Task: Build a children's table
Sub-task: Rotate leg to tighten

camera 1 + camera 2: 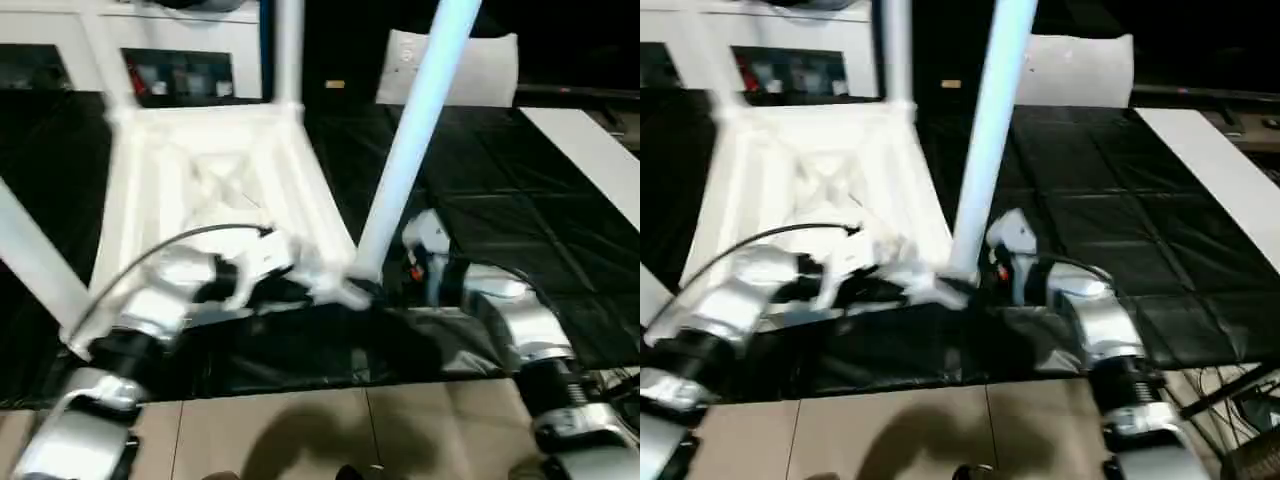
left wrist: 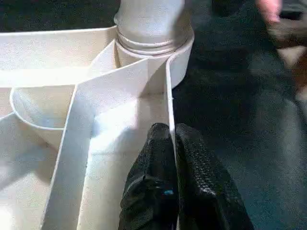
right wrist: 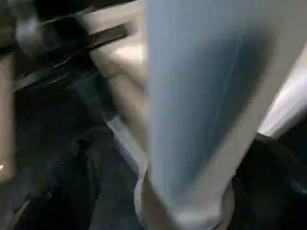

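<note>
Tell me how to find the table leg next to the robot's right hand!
Find the white tabletop lying upside down on the black mat. At its near right corner stands a leg; unlike the others, it sits beside the right gripper.

Your head views are smeared with motion blur, and the white tabletop [image 1: 205,190] glares almost featureless against the dark mat [image 1: 500,230]. A soft shadow falls on the tan floor [image 1: 300,430] at the near edge. Your right wrist view is heavily blurred around the bluish-tinted leg [image 3: 201,96]; the left wrist view is sharper and unevenly lit.
</note>
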### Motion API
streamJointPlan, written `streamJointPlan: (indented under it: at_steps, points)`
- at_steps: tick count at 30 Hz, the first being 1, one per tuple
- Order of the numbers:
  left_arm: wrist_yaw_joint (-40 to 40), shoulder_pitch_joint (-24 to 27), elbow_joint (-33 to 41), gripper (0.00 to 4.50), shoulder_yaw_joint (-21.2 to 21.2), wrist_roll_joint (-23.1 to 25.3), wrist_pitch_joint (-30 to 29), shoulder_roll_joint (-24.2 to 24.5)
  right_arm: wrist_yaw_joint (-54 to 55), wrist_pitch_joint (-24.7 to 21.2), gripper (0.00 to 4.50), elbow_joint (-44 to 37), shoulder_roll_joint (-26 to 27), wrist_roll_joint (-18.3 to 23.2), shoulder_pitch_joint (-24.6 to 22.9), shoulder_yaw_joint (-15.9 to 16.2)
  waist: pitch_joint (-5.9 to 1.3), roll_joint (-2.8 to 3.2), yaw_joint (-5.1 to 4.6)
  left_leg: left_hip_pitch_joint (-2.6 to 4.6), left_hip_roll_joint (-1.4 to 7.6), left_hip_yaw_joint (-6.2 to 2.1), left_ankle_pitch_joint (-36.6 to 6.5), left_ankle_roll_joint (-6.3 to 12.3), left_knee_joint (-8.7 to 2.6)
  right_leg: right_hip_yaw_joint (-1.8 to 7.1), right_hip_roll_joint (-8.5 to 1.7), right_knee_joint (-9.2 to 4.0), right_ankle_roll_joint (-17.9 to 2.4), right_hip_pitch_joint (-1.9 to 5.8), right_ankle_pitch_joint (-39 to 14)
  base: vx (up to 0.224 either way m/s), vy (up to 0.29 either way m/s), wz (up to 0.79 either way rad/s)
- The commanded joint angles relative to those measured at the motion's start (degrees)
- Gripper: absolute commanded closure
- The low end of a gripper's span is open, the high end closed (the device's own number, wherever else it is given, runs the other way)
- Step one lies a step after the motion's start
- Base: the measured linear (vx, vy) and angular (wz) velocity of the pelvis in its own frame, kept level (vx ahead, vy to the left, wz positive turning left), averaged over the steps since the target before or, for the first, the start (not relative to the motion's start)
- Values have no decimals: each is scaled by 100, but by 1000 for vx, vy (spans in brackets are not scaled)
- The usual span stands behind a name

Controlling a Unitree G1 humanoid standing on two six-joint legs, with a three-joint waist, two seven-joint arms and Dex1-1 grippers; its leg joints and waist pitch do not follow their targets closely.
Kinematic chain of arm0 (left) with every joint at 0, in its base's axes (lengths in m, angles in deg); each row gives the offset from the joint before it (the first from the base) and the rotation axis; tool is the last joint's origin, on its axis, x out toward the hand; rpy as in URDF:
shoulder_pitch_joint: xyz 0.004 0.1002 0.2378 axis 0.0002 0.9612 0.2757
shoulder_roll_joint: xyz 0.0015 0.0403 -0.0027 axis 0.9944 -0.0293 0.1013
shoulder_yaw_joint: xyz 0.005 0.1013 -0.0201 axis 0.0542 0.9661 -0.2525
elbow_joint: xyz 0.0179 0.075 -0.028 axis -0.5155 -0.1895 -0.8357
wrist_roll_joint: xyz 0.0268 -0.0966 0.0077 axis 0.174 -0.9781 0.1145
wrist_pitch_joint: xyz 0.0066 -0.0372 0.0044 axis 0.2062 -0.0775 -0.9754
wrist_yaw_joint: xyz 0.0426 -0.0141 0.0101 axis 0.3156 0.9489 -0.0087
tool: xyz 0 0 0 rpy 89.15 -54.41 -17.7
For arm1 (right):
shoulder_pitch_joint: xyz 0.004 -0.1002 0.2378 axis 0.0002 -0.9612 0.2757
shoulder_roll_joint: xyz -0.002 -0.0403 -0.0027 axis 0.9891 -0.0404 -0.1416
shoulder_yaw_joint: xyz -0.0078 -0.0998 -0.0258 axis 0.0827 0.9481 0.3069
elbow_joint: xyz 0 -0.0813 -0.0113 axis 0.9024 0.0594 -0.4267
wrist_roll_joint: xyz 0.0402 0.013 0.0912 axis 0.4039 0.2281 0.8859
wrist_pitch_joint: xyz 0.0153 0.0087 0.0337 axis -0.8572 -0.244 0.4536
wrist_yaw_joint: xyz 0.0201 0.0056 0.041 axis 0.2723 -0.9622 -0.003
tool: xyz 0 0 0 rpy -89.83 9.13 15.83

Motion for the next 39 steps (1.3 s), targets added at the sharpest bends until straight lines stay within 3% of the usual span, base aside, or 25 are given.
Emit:
streamJointPlan:
  at_steps: [1,3,5,7,10,11,13,16,18,27,34,37,38,39]
  points:
    - [476,-27,24,450,228,-57,223,-7,-441,149,38,28,-168,73,124,71,-402,-11,-8,-29,230,-2,-530,649,-355,352,-424,-315,-1039,395,-1562,0,0,0]
    - [670,-26,22,450,265,-104,261,47,-586,286,38,144,-189,63,190,102,-396,-12,2,-24,231,-3,-622,533,-360,347,-426,-328,-967,384,-1782,0,0,0]
    - [1022,-11,49,450,362,-164,326,148,-946,383,38,329,-210,132,303,167,-399,-53,10,-22,228,4,-670,499,-353,342,-429,-342,-914,382,-1934,0,0,0]
    - [1143,3,70,450,417,-161,387,178,-1142,302,54,403,-218,209,364,213,-397,-31,39,-13,256,3,-611,488,-360,347,-422,-331,-934,375,-1840,0,0,0]
    - [1372,47,149,450,530,-147,445,243,-1451,234,82,571,-190,281,480,258,-407,-46,88,-15,268,7,-547,477,-359,342,-418,-290,-1025,377,-1621,0,0,0]
    - [1433,58,158,450,563,-138,455,254,-1536,186,82,591,-177,306,503,271,-401,-94,95,-20,268,16,-563,466,-356,342,-415,-295,-1005,375,-1642,0,0,0]
    - [1483,63,154,450,598,-125,487,261,-1628,156,105,625,-155,331,533,281,-410,-75,119,-15,271,12,-552,432,-353,341,-423,-280,-1003,376,-1641,0,0,0]
    - [1503,36,101,450,630,-94,578,240,-1839,133,122,762,-116,355,598,348,-411,-104,127,-27,260,9,-576,395,-351,337,-429,-294,-938,382,-1785,0,0,0]
    - [1501,-7,36,450,630,-75,628,219,-1946,140,158,839,-107,366,626,395,-410,-102,139,-26,262,9,-571,376,-347,339,-428,-302,-886,376,-1854,0,0,0]
    - [1462,-69,-87,450,642,-48,702,237,-2157,24,228,811,-76,442,568,431,-410,-97,201,-25,251,11,-548,308,-340,347,-420,-284,-873,376,-1842,0,0,0]
    - [1012,-52,-62,450,419,-158,376,78,-1861,-423,240,403,14,644,271,310,-411,-88,226,-20,255,5,-518,274,-347,343,-412,-285,-841,380,-1800,0,0,0]
    - [437,-62,-20,450,271,-111,177,-64,-1074,-642,240,146,205,509,66,241,-378,-79,210,3,237,-5,-790,191,-360,336,-419,-366,-687,355,-2307,0,0,0]
    - [294,-55,26,450,229,-115,28,-106,-736,-595,240,117,284,385,15,229,-365,-46,205,12,231,-14,-883,156,-367,331,-427,-389,-631,350,-2494,0,0,0]
    - [-105,-44,145,450,86,-172,-281,-272,38,-614,240,73,528,161,-75,177,-339,-52,152,38,195,-36,-1158,40,-370,292,-436,-492,-366,326,-3197,0,0,0]
